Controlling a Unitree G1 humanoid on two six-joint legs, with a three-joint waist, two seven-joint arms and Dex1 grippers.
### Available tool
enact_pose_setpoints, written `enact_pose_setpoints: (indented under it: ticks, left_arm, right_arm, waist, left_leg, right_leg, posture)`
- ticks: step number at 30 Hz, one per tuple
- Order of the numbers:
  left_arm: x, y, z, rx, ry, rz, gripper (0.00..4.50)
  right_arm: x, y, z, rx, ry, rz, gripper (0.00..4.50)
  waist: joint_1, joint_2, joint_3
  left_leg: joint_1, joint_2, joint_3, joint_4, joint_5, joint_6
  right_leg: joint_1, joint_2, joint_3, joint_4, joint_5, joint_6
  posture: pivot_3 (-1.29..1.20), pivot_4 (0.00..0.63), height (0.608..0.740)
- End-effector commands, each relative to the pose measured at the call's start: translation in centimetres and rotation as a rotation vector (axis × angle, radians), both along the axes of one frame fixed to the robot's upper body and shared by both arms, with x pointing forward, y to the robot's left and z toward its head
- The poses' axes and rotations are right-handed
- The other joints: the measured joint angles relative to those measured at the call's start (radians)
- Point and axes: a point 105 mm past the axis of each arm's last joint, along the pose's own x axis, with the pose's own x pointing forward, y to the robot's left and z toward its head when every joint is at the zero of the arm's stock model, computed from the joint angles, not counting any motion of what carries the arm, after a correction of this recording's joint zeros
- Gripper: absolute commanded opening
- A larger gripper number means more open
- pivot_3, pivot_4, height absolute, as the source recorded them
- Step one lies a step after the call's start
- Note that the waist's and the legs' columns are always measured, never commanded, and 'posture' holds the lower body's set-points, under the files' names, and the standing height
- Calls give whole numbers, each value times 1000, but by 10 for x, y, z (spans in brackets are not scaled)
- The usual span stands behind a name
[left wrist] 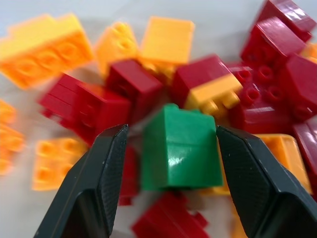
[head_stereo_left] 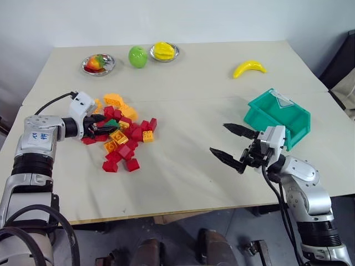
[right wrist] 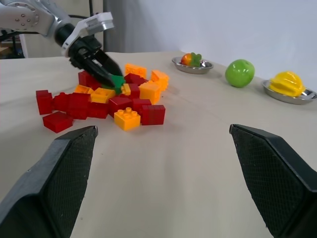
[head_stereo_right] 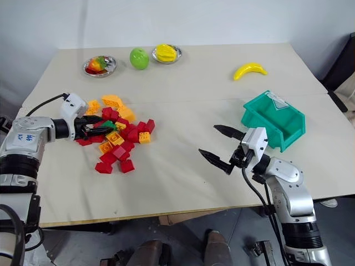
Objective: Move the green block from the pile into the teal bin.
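Your left gripper [left wrist: 171, 148] is down in the pile [head_stereo_left: 122, 133], its two black fingers [left wrist: 94, 188] spread to either side of the green block [left wrist: 181, 148]. The wrist view shows a narrow gap on each side, so the fingers straddle the block without pinching it. The block sits on top of the red, orange and yellow bricks near the middle of the pile, with a red brick topped in yellow just behind it. From the head camera you see only a sliver of green [head_stereo_left: 112, 123] at the fingertips. Your right gripper [head_stereo_left: 233, 145] hovers over bare table [head_stereo_left: 183, 172] in front of the teal bin [head_stereo_left: 277, 118], fingers spread wide and holding nothing — its wrist camera looks across the table at the pile and the left gripper [right wrist: 106, 74]. The bin stands on the table's right side, well apart from the pile. Along the far edge sit a bowl [head_stereo_left: 99, 65] holding reddish fruit, a green apple [head_stereo_left: 137, 56], and a second bowl [head_stereo_left: 164, 51] holding a yellow piece. A banana [head_stereo_left: 249, 68] lies farther right.
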Motion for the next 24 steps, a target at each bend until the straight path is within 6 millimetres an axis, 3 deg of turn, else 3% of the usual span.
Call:
enact_pose_setpoints:
  ticks: [1, 3, 14, 17, 24]
  left_arm:
    - [0, 8, 7, 53, -27, 11, 3805]
    - [1, 9, 5, 69, -35, 13, 4414]
    - [3, 11, -6, 123, 2, 25, 4462]
    - [3, 7, -4, 90, 4, 8, 3923]
    - [3, 4, 10, 47, -33, -17, 1913]
  right_arm:
    - [-6, 1, 9, -1, -41, 16, 4500]
    - [-8, 2, 8, -14, -37, 34, 4500]
    - [-21, 15, 13, -60, -25, 187, 4500]
    - [-19, 13, 13, -63, -29, 179, 4500]
    - [-16, 9, 14, -57, -44, 142, 4500]
  waist:
    - [0, 0, 0]
    - [2, 0, 0]
    - [4, 0, 0]
    - [5, 0, 0]
    - [9, 0, 0]
  left_leg:
    - [0, 0, 0, 0, 0, 0]
    - [0, 0, 0, 0, 0, 0]
    - [0, 0, 0, 2, 0, 0]
    - [0, 0, 0, 2, 0, 0]
    - [0, 0, 0, 2, 0, 0]
  right_leg:
    - [0, 0, 0, 0, 0, 0]
    - [0, 0, 0, 0, 0, 0]
    - [0, 0, 0, 1, 0, 0]
    - [0, 0, 0, 1, 0, 0]
    - [0, 0, 0, 1, 0, 0]
  posture:
    - [0, 150, 740]
    - [0, 150, 740]
    - [0, 150, 740]
    - [0, 150, 740]
    - [0, 150, 740]
